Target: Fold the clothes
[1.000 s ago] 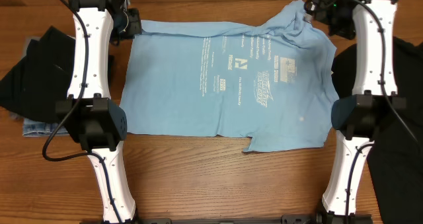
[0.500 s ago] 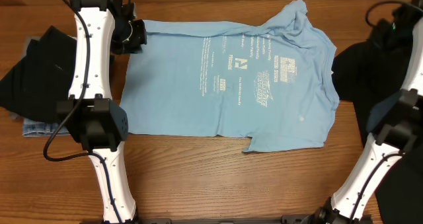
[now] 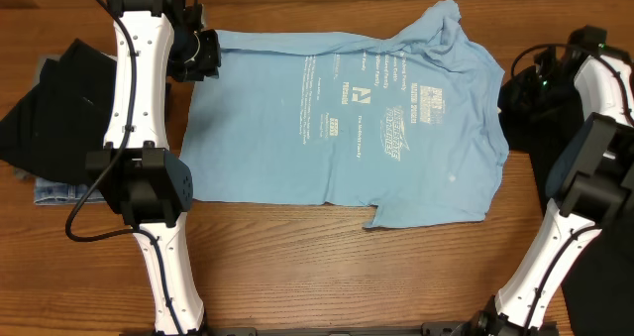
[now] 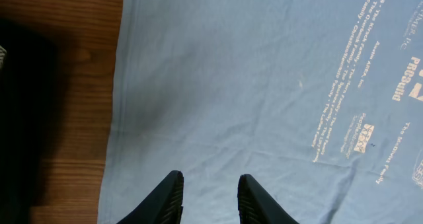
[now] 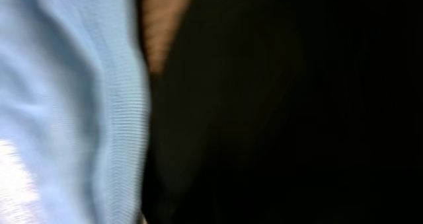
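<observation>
The clothes here are mainly a light blue T-shirt with pale lettering, spread flat on the wooden table. My left gripper hovers at the shirt's far left corner. In the left wrist view the left gripper is open, its black fingers apart well above the blue cloth, holding nothing. My right gripper is off the shirt's right edge, over a black garment. The right wrist view is a blur of blue cloth and black cloth; its fingers are hidden.
A black garment lies on folded denim at the left table edge. More black cloth covers the right side. Bare wood runs along the front, below the shirt's hem.
The left gripper has opened above the shirt's corner. The right arm left the shirt's far right shoulder, swung right over the black garment, and its jaws closed.
</observation>
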Robot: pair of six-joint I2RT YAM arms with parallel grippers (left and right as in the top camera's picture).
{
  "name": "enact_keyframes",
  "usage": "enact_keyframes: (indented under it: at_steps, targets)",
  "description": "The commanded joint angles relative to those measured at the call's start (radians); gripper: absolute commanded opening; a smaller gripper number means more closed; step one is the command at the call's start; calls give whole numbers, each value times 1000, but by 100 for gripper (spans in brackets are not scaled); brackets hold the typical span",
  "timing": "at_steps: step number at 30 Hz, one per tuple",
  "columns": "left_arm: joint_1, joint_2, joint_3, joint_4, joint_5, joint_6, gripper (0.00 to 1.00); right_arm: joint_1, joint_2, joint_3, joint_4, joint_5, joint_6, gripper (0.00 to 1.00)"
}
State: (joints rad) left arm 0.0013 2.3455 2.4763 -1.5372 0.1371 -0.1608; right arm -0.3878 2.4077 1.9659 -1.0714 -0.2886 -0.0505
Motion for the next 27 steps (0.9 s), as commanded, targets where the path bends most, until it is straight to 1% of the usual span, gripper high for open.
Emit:
enact_keyframes:
  at_steps: [1, 4, 7, 9, 13, 15, 18, 20, 21, 23, 25, 26, 27]
  targets:
    - [-4, -17, 6, 7, -14, -4, 32, -13, -25, -61, 52, 117, 7, 4]
    - [-3, -17, 6, 12, -18, -4, 32, -26, -25, -81, 84, 233, 79, 4]
    - [-3, -17, 6, 12, -37, -4, 32, -53, -25, -79, 93, 316, 108, 4]
    - [-3, -17, 6, 13, -44, -4, 32, -83, -25, -72, 95, 322, 113, 4]
    - [-2, -17, 6, 24, -44, -4, 32, -159, -25, -47, 98, 322, 185, 4]
    - [-2, -17, 6, 28, -44, -4, 33, -198, -25, -33, 97, 324, 199, 4]
    - [-2, -17, 6, 31, -44, -4, 36, -255, -25, -10, 82, 348, 257, 4]
    - [-2, -17, 6, 32, -44, -4, 38, -288, -25, 10, 64, 345, 268, 4]
    - [-2, -17, 6, 33, -44, -4, 39, -298, -25, 21, 55, 333, 269, 4]
    - [-2, -17, 6, 42, -45, -3, 43, -323, -25, 78, 13, 180, 268, 4]
    - [-2, -17, 6, 52, -58, -3, 42, -333, -27, 153, -33, 31, 260, 4]
    - [-2, -17, 6, 64, -63, -3, 43, -334, -31, 196, -57, -5, 260, 4]
    - [-2, -18, 6, 81, -62, 5, 46, -333, -41, 249, -87, -14, 261, 4]
